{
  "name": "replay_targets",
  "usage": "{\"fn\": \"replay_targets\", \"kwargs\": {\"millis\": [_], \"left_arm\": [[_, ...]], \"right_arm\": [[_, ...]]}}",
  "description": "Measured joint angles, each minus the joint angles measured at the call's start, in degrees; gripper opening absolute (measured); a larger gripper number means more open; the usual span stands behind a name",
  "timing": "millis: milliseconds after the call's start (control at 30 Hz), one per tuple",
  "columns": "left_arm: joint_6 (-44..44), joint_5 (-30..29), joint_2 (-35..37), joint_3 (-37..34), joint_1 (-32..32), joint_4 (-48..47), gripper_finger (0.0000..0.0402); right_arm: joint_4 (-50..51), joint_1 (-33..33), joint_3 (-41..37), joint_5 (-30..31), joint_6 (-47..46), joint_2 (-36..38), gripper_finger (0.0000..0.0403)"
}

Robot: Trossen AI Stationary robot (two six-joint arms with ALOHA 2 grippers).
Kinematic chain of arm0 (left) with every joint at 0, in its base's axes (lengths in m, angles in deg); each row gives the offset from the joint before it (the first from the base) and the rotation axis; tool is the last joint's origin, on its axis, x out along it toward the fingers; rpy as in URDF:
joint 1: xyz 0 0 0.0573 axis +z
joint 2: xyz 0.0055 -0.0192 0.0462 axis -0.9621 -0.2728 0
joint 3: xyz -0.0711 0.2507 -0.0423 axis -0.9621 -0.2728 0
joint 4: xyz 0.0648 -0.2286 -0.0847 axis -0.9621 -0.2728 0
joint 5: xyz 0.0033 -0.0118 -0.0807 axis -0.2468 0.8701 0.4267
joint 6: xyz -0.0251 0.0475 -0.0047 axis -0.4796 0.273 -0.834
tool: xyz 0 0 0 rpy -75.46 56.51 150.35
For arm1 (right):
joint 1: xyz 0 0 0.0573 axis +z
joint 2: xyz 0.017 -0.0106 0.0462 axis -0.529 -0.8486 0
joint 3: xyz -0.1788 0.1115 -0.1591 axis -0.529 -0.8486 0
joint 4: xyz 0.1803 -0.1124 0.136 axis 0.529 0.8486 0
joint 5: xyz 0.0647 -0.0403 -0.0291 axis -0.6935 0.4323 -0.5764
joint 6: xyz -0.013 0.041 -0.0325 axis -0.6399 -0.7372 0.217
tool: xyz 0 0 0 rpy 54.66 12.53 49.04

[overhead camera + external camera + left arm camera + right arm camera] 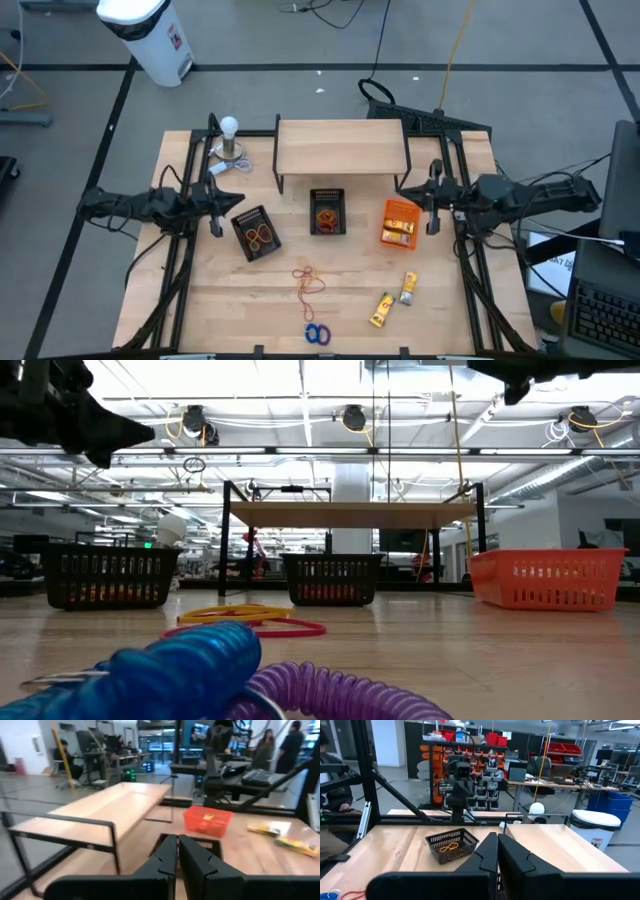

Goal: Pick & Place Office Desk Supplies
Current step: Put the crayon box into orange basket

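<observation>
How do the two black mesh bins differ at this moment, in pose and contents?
The left black bin sits skewed to the table edges; the middle black bin sits square, just in front of the wooden shelf. The left bin holds a looped tan-orange rubber band; the middle bin holds a reddish-orange clump. Both are small rectangular mesh baskets, and neither is touched by a gripper.

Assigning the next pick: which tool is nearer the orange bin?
Right. The right tool sits just beside the orange bin, at its right edge. The left tool is across the table, beyond both black mesh bins.
</observation>
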Motion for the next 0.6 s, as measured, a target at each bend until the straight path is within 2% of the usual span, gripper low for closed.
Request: {"fn": "replay_targets", "kwargs": {"millis": [67, 167, 233, 333, 600], "left_arm": [[1.26, -0.25, 0.03, 1.61, 0.0, -0.44, 0.0021], [5.34, 3.79, 0.22, 1.89, 0.02, 1.37, 0.001], [6.29, 4.17, 0.24, 1.89, 0.08, 1.62, 0.0004], [5.75, 1.26, 0.24, 1.89, 0.62, 1.52, 0.0006], [5.5, 0.81, 0.22, 1.87, 2.46, 2.37, 0.0002]], "right_arm": [[-0.8, -0.19, -1.69, -2.8, -0.05, 2.13, 0.0001], [-4.72, -1.05, -4.57, -8.16, -0.97, 4.97, 0.0], [-6.13, -1.86, -6.26, -10.15, -2.18, 6.89, 0.0], [-6.14, -2.62, -8.55, -10.24, -3.34, 9.34, 0.0], [-11.75, -3.69, -16.88, -8.74, -6.41, 13.39, 0.0]]}}
